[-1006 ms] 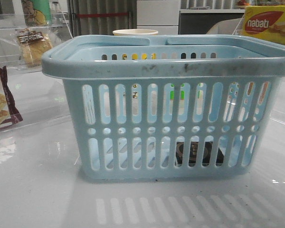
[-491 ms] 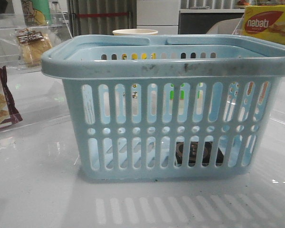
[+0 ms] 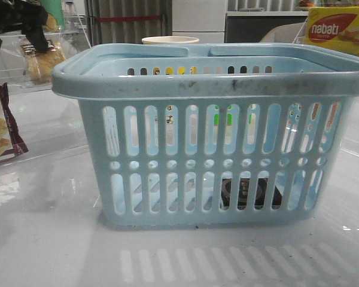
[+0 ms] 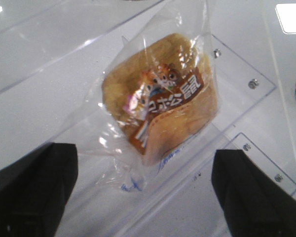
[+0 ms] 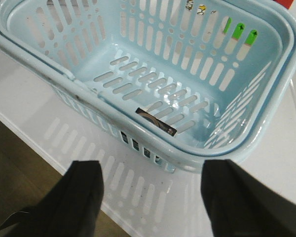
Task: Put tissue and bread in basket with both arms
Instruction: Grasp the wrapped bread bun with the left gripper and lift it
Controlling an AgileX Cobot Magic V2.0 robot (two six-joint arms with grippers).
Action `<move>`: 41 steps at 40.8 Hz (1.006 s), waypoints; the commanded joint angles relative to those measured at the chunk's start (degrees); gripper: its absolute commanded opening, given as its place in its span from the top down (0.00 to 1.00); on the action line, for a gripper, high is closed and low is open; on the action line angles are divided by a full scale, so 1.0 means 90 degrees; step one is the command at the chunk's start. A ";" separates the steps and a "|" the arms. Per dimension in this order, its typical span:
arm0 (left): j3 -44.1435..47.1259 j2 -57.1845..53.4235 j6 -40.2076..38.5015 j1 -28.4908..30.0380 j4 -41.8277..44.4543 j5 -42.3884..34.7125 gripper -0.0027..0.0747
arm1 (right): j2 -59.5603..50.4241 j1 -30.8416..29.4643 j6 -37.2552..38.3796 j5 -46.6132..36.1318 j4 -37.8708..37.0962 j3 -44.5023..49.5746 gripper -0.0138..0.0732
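Currently left gripper (image 4: 143, 197) jaws wide, empty, straddling bread (image 4: 160, 96); slick wrapper may slip. Right gripper (image 5: 150, 197) jaws wide, empty.

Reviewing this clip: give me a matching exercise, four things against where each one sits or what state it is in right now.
Things
1. tissue
2. bread
3. left end effector
4. right end effector

Place or state
A. open, above the table in front of the basket, holding nothing
B. lying on the basket floor, near its front wall
C. open, over the wrapped bun, not yet gripping it
D. on a clear tray outside the basket, unheld

Pairs: 1-B, 2-D, 3-C, 4-A
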 commanded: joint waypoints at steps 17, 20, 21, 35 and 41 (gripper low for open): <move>-0.0332 0.0350 -0.0069 0.0002 -0.0063 -0.1519 0.43 | -0.0050 0.0013 -0.0073 -0.0408 0.0042 -0.0177 0.22; -0.0332 0.0350 -0.0069 0.0002 -0.0063 -0.1554 0.54 | -0.0050 0.0013 -0.0073 -0.0408 0.0042 -0.0177 0.22; -0.0332 0.0337 -0.0069 0.0002 -0.0063 -0.1554 0.57 | -0.0050 0.0013 -0.0073 -0.0408 0.0042 -0.0177 0.22; -0.0460 -0.0040 -0.0069 0.0002 -0.0039 -0.1090 0.85 | -0.0050 0.0013 -0.0073 -0.0408 0.0042 -0.0177 0.22; -0.0509 -0.0512 -0.0069 0.0002 -0.0039 -0.0765 0.85 | -0.0050 0.0013 -0.0073 -0.0408 0.0042 -0.0177 0.22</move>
